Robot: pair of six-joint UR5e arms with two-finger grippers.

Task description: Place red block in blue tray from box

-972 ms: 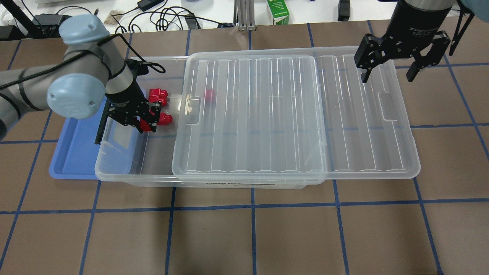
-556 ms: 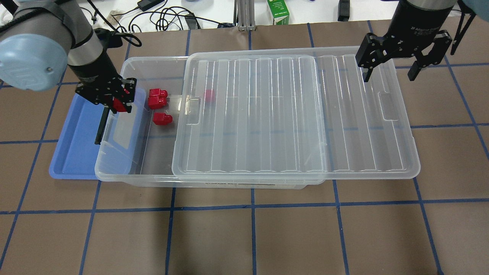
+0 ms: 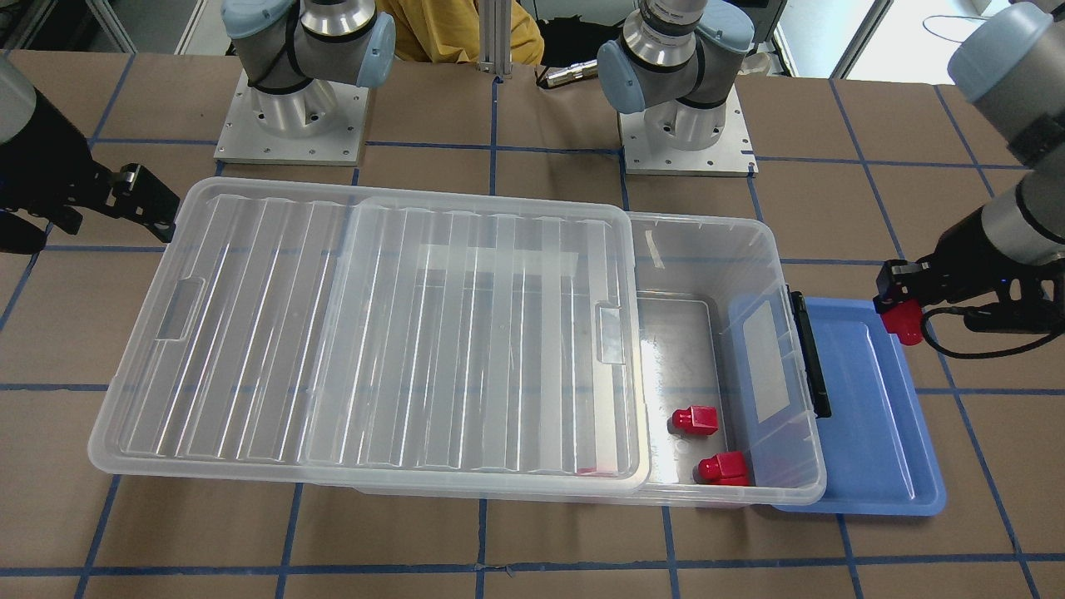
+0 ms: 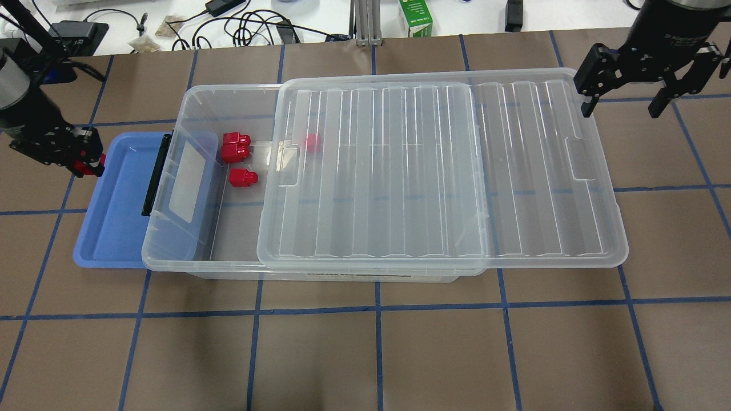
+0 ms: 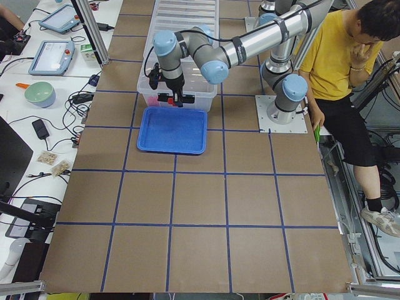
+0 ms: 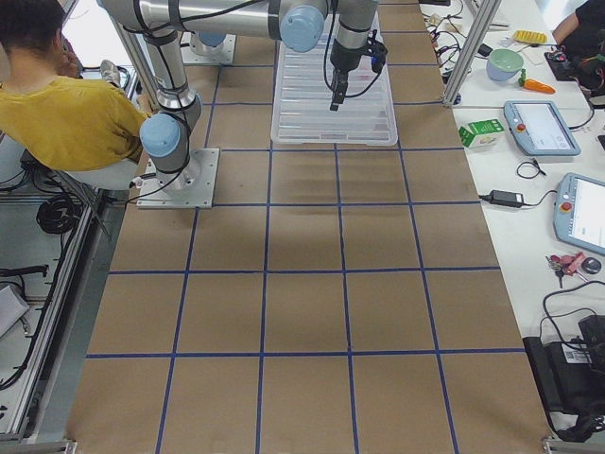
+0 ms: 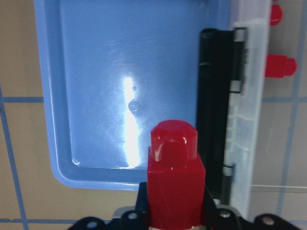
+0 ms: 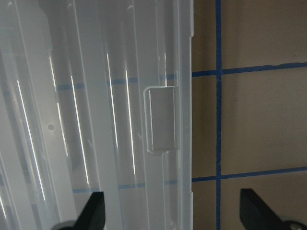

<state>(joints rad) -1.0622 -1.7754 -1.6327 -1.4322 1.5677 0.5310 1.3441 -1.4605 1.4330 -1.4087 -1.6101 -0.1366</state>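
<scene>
Currently the left hand [image 4: 80, 160] is clamped on the red block [image 7: 175, 178], whose stub end points away from the hand. The block is held above the blue tray [image 4: 114, 228]. The tray lies on the desk [image 4: 365, 354], just beside the end of the box [image 4: 228, 254] that carries the black latch [image 4: 157, 174]. The ribbed lid [image 4: 434, 171] sits slid aside, leaving that end uncovered; other red blocks [image 4: 243, 178] lie on the box floor there. The right hand [image 4: 619, 105] hangs over the lid's opposite end, jaws spread wide, holding nothing.
</scene>
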